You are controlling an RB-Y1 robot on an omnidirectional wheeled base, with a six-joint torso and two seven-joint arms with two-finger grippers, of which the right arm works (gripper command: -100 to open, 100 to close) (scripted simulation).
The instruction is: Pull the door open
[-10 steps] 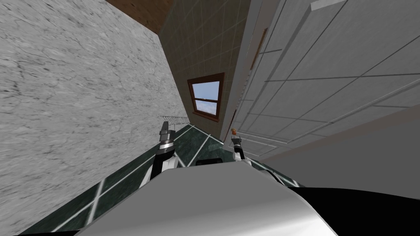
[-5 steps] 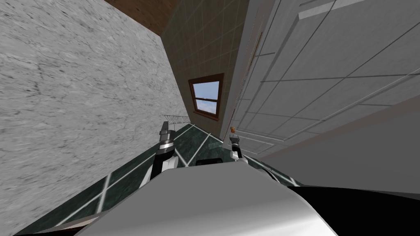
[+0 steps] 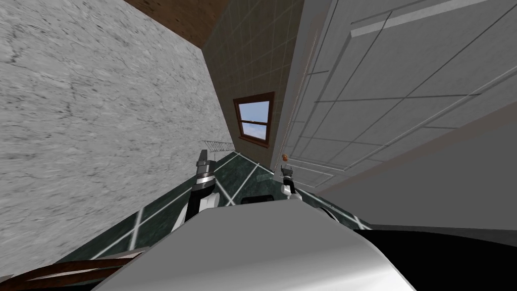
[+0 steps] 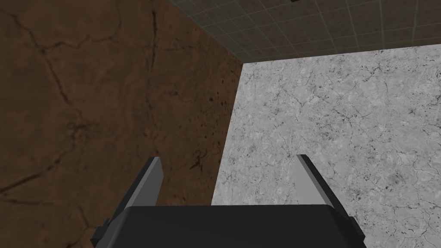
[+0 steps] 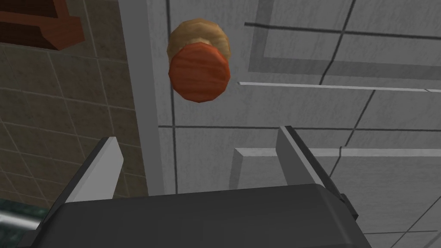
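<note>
Door (image 3: 404, 76) grey-panelled (orange knob (image 5: 199, 73)), floor (image 3: 237, 178) green-tiled

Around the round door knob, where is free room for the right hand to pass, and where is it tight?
Free: the bare door face between the open right gripper and the knob. Also free: the green floor between the left gripper and the door. Tight: the grey strip and tiled wall close beside the knob.

The picture's edge cuts off the red-brown wooden window frame (image 5: 38, 28) and the pale grey panelled door (image 5: 301, 107)
</note>
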